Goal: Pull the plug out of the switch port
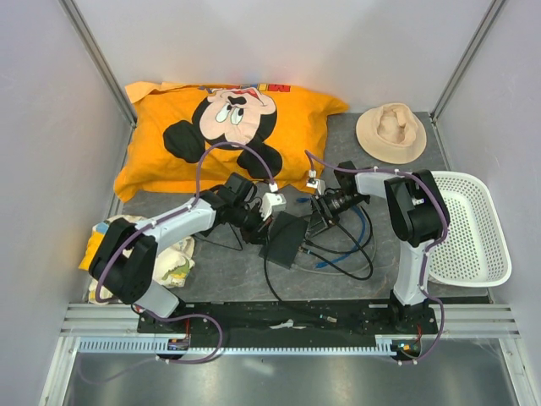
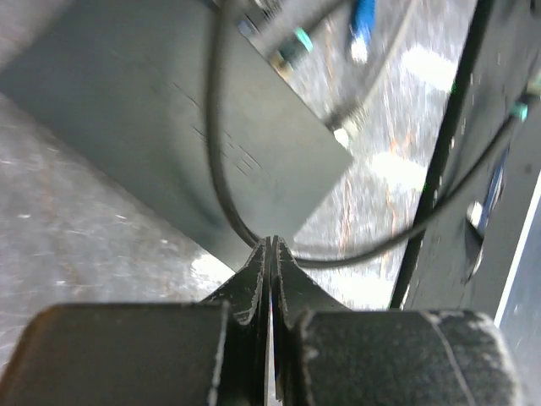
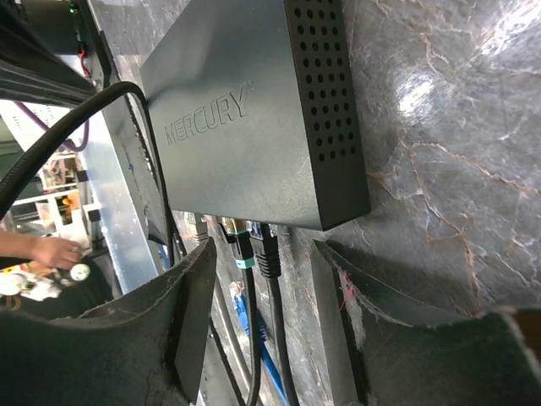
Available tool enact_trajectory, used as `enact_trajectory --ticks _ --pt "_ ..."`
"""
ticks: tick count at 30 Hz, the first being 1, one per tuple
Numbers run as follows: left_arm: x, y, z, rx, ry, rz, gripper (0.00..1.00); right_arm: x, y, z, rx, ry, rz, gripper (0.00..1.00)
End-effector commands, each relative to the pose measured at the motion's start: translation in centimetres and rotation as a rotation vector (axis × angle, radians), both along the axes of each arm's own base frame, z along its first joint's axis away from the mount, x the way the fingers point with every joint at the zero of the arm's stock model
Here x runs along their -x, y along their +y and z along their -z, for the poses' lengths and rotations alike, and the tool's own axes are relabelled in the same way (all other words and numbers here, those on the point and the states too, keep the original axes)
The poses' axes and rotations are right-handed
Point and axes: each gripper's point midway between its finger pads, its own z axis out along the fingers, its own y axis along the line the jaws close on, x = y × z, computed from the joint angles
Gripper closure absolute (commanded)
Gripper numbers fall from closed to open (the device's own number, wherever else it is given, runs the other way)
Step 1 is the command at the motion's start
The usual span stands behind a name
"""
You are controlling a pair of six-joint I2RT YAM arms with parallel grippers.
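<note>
The switch (image 1: 286, 239) is a flat black box on the grey mat between my arms. In the right wrist view it (image 3: 245, 110) reads MERCURY. Three plugs sit in its near edge: one with a teal band (image 3: 243, 251), a plain black one (image 3: 268, 256) and a grey one. My right gripper (image 3: 262, 283) is open, with its fingers either side of the two black plugs and just short of the switch. It also shows in the top view (image 1: 315, 217). My left gripper (image 2: 272, 243) is shut, its tips at the switch's corner (image 2: 169, 110) against a black cable (image 2: 215, 144). It sits left of the switch (image 1: 257, 227).
An orange Mickey pillow (image 1: 228, 127) lies at the back and a tan hat (image 1: 390, 133) at back right. A white basket (image 1: 473, 228) stands right. A cloth bundle (image 1: 173, 258) lies left. Black and blue cables (image 1: 342, 252) loop right of the switch.
</note>
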Motion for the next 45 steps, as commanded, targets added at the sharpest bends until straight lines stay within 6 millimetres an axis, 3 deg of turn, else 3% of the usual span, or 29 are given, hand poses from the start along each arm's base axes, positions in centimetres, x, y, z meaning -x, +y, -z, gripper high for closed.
enact_trajectory --ticks 1,7,12,17,22,27,30,33,37,40,45 --pt "2.9 0.9 2.6 -0.026 0.042 0.152 0.99 0.8 -1.6 4.5 0.141 0.002 -0.027 0.43" --pt "2.5 -0.2 4.7 -0.073 0.104 0.134 0.98 1.1 -2.0 4.6 0.174 0.009 -0.027 0.44" --pt "2.4 -0.8 4.7 -0.066 0.133 0.126 0.98 1.9 -2.2 4.7 0.181 0.027 -0.036 0.44" --pt "0.7 -2.4 5.6 -0.101 0.188 0.063 0.98 1.6 -2.1 5.2 0.192 0.037 -0.024 0.45" --pt "-0.6 -3.9 4.7 -0.055 0.169 0.048 0.98 1.0 -2.0 5.3 0.204 0.028 -0.005 0.45" --pt "0.2 -3.1 4.3 -0.063 0.165 0.069 0.98 -0.4 -2.7 5.7 0.236 0.02 0.057 0.46" --pt "0.4 -2.8 3.0 -0.028 0.168 0.059 0.98 -1.0 -3.6 6.0 0.253 0.037 0.108 0.47" --pt "-0.8 -3.5 1.1 0.019 0.156 0.014 0.98 -0.7 -3.9 6.4 0.268 0.054 0.124 0.48" --pt "-4.0 -4.9 -0.6 0.07 0.072 -0.073 0.98 -0.7 -4.4 7.2 0.31 0.052 0.146 0.49" --pt "-5.9 -5.5 -0.2 0.06 0.05 -0.137 0.98 -0.9 -4.6 7.5 0.322 0.049 0.163 0.5" --pt "-7.8 -5.9 2.6 -0.008 0.098 -0.237 0.98 -0.9 -4.5 8.4 0.349 0.065 0.169 0.52"
